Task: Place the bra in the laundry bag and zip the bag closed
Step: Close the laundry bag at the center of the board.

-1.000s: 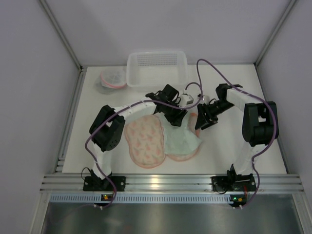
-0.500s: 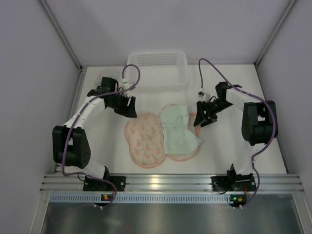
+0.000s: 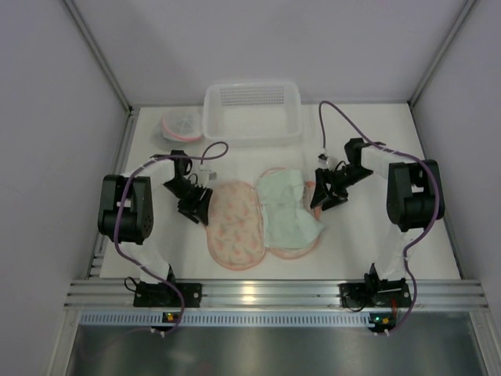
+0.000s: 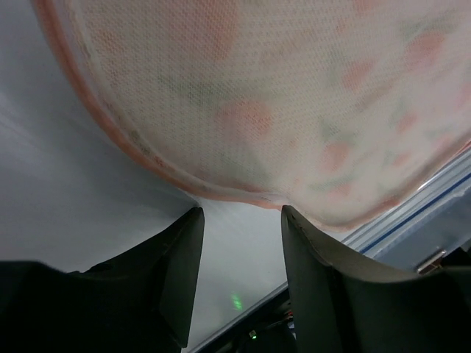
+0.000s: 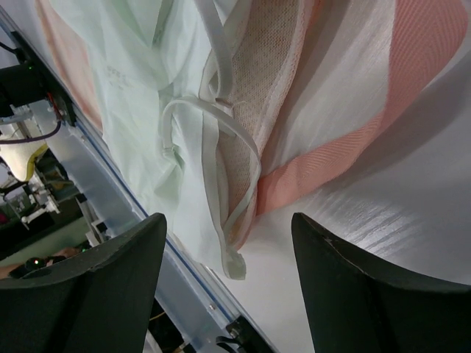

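Pale green bra [image 3: 288, 215] lies on the right half of the opened mesh laundry bag [image 3: 233, 223], mid-tabletop [image 3: 376, 243]. The left gripper [image 3: 197, 210] and right gripper [image 3: 321, 200] flank the bag's rims, jaws apart, empty. Next, likely: fold the left half over, then zip

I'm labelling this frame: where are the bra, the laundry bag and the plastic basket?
bra [image 3: 288, 211], top view, middle of its mint fabric
laundry bag [image 3: 233, 223], top view, its uncovered left half
plastic basket [image 3: 250, 135], top view, its near wall
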You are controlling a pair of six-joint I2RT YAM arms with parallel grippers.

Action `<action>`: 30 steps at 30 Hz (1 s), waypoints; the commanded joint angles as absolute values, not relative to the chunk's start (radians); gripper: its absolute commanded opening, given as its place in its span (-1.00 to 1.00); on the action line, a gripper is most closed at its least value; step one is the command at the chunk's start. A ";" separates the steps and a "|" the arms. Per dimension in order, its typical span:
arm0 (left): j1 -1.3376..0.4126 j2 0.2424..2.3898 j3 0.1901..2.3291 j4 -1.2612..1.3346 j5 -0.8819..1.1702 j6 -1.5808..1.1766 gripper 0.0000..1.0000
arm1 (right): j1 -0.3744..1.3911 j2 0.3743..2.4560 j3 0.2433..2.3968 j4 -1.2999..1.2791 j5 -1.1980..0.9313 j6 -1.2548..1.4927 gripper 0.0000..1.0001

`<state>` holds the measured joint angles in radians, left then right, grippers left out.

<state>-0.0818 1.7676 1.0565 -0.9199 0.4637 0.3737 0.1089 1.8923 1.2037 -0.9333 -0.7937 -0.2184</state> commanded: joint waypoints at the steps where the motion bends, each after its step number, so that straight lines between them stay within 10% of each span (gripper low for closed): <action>1: -0.081 1.853 1.140 -0.901 0.523 0.329 0.01 | 0.103 1.868 1.206 -0.890 -0.810 -0.203 0.39; 12: -0.091 2.095 1.552 -0.742 0.532 0.130 -0.21 | 0.101 1.859 1.226 -0.914 -0.819 -0.228 0.42; 30: -0.170 1.871 1.196 -0.686 0.473 0.048 -0.15 | 0.066 1.815 1.250 -0.982 -0.812 -0.285 0.46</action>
<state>-0.1513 1.8782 1.2045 -0.7429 0.4988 0.0933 0.0772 1.8515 1.2064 -0.9688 -0.7982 -0.2619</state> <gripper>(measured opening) 0.435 0.728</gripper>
